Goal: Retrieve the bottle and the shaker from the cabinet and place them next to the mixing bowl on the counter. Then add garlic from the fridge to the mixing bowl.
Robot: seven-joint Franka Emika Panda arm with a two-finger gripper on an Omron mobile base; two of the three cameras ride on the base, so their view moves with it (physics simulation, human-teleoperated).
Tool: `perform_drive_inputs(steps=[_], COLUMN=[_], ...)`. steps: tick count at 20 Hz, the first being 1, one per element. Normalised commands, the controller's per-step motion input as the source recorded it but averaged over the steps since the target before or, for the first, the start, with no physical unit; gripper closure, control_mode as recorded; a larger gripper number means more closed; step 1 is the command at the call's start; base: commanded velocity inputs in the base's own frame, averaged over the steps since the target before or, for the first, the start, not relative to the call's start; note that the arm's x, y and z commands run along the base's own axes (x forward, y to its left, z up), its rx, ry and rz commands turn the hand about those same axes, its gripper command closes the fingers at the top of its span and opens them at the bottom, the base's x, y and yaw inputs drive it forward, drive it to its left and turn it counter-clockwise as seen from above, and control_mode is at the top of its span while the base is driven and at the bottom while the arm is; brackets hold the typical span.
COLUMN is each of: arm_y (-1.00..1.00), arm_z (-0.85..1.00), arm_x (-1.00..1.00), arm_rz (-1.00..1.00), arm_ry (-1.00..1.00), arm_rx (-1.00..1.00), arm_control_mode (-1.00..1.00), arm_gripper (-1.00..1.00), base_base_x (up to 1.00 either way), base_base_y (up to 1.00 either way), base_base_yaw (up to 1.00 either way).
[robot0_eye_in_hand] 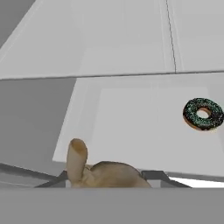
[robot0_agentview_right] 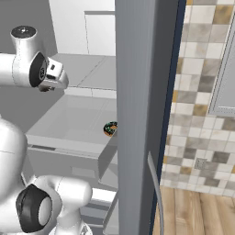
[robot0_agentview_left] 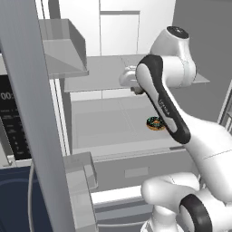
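Garlic (robot0_eye_in_hand: 103, 174) sits at the bottom centre of the hand view, a pale tan bulb with a stubby stalk poking up on its left, pressed close against the gripper (robot0_eye_in_hand: 107, 179). The fingers look clenched on the garlic, though their tips are mostly hidden behind the bulb, so the contact itself is hard to make out.

Beyond it, a dark-frosted donut (robot0_eye_in_hand: 202, 113) with sprinkles lies on a pale fridge shelf (robot0_eye_in_hand: 131, 127) at the right of that view, well apart from the bulb.

In the left base view the white arm (robot0_agentview_left: 163, 104) reaches up from the lower right into the open fridge (robot0_agentview_left: 113, 45), its hand near the centre of the frame above the lower shelf, with the donut (robot0_agentview_left: 155, 123) peeking out just left of the dark forearm. The grey fridge door (robot0_agentview_left: 31, 113) stands as a tall slab down the left side.

In the right base view the donut (robot0_agentview_right: 110, 129) lies at mid-frame on the shelf, beside the edge of the door (robot0_agentview_right: 142, 114), and a tiled wall (robot0_agentview_right: 202, 92) fills the right.
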Motion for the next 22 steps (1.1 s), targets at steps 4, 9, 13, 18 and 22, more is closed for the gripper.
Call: perform_drive_inputs(steps=[4,9,13,18,22], arm_y=[-0.36,-0.42,-0.26,-0.04,0.0], arm_z=[0.02,0.0,-0.02,0.0,0.02], arm_x=[-1.0,-0.9,-0.42,-0.44,-0.64], arm_rz=[0.0,0.0,0.0,0.0,0.0], arm_ry=[0.01,-0.02,0.0,0.0,0.0], arm_rx=[0.0,-0.04,-0.07,-0.04,0.0], arm_control_mode=[-1.0,-1.0,-1.0,-1.0,-1.0], arm_gripper=[1.0,1.0,1.0,1.0,1.0], base_base_x=[0.0,0.0,0.0,0.0,0.0], base_base_y=[0.0,0.0,0.0,0.0,0.0], base_base_yaw=[0.0,0.0,0.0,0.0,0.0])
